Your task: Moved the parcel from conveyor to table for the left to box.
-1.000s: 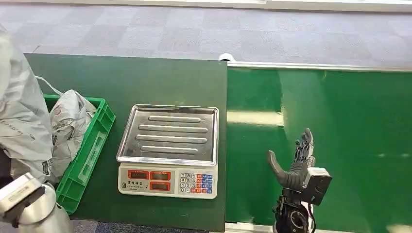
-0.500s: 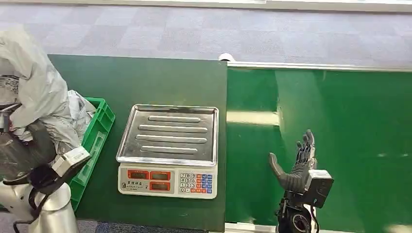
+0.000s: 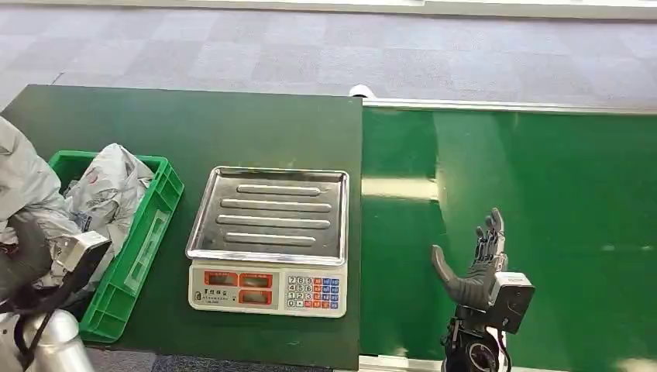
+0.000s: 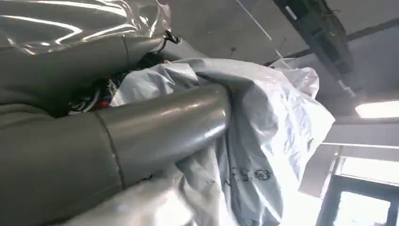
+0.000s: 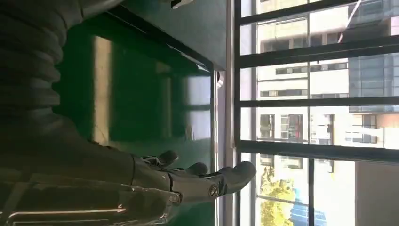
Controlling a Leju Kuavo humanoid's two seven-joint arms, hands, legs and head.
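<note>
While half a second ago it was lifted higher, the grey parcel [image 3: 27,186] now sits lower over the green crate [image 3: 147,232] beside the scale [image 3: 269,240], gripped by the left hand [image 3: 35,260], and the right hand [image 3: 472,267] hangs spread and empty above the conveyor [image 3: 542,217].

The right robot hand [image 3: 474,260] stands upright at the end of its arm, which rises from the lower edge of the head view; its dark fingers [image 3: 489,232] are straight and point away from the robot, the thick grey thumb [image 3: 442,266] is spread out to the side, and nothing lies in it. In the right wrist view the same fingers [image 5: 197,181] reach out straight and apart. The left robot hand [image 3: 27,256] sits low at the left edge of the head view, palm turned upward, its thick grey thumb [image 4: 155,127] pressed over crumpled grey plastic film that it grips.
</note>
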